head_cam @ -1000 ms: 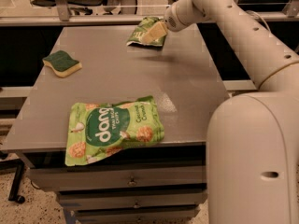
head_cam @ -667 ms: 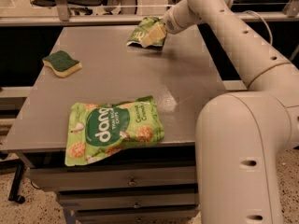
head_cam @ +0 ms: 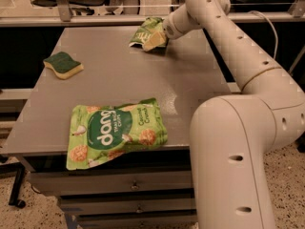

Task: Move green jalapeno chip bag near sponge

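Observation:
The green jalapeno chip bag (head_cam: 144,31) is a small crumpled dark-green bag at the far edge of the grey table (head_cam: 119,85), right of centre. My gripper (head_cam: 155,38) reaches in from the right and is starting to close on the bag's right side, with one pale fingertip (head_cam: 152,42) showing in front of it. The bag stands tilted, its lower edge at the tabletop. The sponge (head_cam: 63,64), dark green on top with a yellow base, lies near the table's left edge, well apart from the bag.
A larger light-green "dang" bag (head_cam: 114,131) lies near the table's front edge. My arm (head_cam: 248,104) fills the right side of the view. Drawers (head_cam: 128,185) sit under the table. A rail and chair legs stand behind the far edge.
My arm's elbow and body have swung nearer and now fill more of the right side. The gripper has shifted slightly left. The sponge and the dang bag have not moved.

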Available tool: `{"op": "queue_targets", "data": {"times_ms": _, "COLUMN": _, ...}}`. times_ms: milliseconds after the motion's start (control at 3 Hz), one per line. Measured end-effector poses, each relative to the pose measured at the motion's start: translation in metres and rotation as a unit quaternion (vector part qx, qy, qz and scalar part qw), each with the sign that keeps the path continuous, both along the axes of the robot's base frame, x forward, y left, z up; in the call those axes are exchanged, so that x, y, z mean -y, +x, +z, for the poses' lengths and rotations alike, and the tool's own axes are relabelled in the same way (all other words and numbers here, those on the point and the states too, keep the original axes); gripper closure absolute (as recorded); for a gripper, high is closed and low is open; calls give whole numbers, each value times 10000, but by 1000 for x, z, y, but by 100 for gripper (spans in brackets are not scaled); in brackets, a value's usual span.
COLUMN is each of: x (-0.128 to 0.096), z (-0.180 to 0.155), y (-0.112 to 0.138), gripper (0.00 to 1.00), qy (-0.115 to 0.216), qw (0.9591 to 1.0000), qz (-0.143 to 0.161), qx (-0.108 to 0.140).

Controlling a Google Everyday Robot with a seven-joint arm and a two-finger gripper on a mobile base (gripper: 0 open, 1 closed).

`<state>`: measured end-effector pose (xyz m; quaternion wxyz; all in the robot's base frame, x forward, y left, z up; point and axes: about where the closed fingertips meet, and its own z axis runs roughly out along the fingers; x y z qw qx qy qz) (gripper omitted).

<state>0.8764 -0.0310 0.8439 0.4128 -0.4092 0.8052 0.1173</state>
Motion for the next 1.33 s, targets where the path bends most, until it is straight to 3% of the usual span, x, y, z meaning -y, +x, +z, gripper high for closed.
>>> {"op": "queue_targets", "data": {"times_ms": 667, "x": -14, "z": 1, "y": -1, "gripper": 64, "qy": 5, "qw": 9998, "qz": 201, "qx": -50}}
{"op": "queue_targets", "data": {"times_ms": 1000, "x": -27, "z": 15, "y": -9, "gripper": 88, "qy": 50, "qw": 9988, "qz": 495, "qx": 22}}
{"op": "queue_targets", "data": {"times_ms": 1333, "x": -55, "z": 44, "y": -30, "gripper": 100, "qy": 240, "qw": 9934, "qz": 1109, "qx": 188}}
